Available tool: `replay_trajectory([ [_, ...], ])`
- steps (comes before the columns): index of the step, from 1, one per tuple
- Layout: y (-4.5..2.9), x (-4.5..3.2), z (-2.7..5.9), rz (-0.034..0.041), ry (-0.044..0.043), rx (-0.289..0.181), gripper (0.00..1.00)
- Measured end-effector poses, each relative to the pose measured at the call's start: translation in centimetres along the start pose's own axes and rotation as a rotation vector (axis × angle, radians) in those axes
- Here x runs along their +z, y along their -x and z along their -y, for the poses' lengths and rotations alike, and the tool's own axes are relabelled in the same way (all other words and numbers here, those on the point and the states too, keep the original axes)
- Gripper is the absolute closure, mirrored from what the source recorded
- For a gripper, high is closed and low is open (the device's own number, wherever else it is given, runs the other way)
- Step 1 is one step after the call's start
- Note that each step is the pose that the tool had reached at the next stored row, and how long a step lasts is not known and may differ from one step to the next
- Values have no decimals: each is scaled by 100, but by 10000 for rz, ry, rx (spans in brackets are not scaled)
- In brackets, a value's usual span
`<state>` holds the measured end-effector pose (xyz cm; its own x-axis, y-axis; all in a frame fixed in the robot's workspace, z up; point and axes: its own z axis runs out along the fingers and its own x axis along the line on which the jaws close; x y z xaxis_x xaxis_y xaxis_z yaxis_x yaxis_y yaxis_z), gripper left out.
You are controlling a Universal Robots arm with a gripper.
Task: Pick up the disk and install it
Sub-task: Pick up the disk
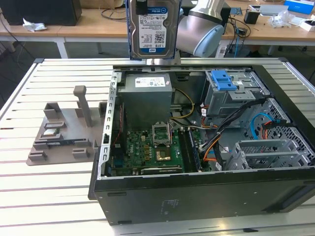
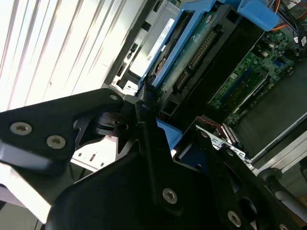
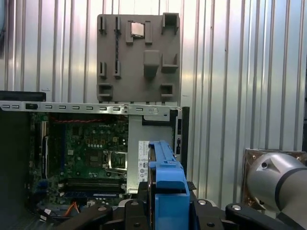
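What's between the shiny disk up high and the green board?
In the exterior view, the grey power-supply box sits between the disk and the green board.

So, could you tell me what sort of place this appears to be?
Probably a robotics lab or workshop: an open computer case lies on a slatted table, a robot arm holds the disk above it, and cable-strewn wooden desks stand behind.

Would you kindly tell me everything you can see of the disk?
The disk is a flat silver hard drive with a white-and-blue label and blue plastic side rails. It hangs upright, label facing the exterior view, above the open computer case, near its grey power supply. The gripper clamps it.
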<state>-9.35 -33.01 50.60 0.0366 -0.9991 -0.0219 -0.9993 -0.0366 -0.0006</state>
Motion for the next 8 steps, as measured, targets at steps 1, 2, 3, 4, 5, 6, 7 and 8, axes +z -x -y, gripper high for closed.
replay_trajectory([
  [1,-29,0,3,3,0,1,63],
  [2,-56,-1,7,4,1,1,63],
  [3,-73,-1,9,5,1,2,63],
  [4,-92,-1,13,6,2,0,63],
  [5,-116,0,17,6,0,0,63],
  [6,-128,0,19,6,1,1,63],
  [7,-140,0,21,6,0,1,63],
  [8,-151,1,23,7,0,1,63],
])
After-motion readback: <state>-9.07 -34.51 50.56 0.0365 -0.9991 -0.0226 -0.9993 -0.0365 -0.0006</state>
